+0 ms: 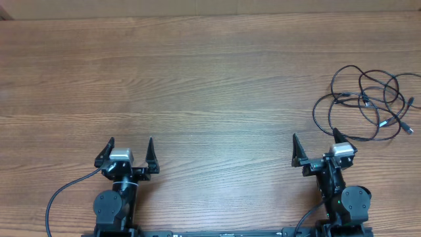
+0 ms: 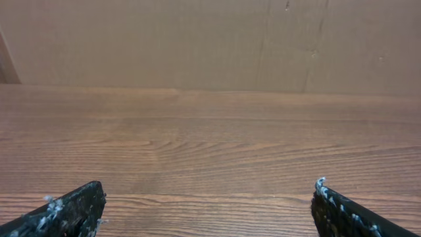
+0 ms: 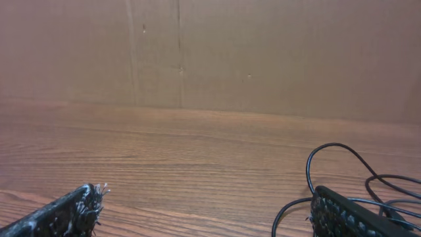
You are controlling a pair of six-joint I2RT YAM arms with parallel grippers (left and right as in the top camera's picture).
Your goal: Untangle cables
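Observation:
The cables (image 1: pixel 368 102) are thin black cords lying in a tangle of overlapping loops on the wooden table at the right, with small plugs at their ends. Part of a loop shows in the right wrist view (image 3: pixel 329 158), beside the right fingertip. My right gripper (image 1: pixel 314 143) is open and empty, just in front of and to the left of the tangle. My left gripper (image 1: pixel 130 146) is open and empty at the front left, far from the cables. In the left wrist view the fingers (image 2: pixel 207 197) stand wide apart over bare wood.
A brown cardboard wall (image 2: pixel 210 39) stands along the table's far edge. Each arm's own black wire runs from its gripper towards the front edge (image 1: pixel 62 194).

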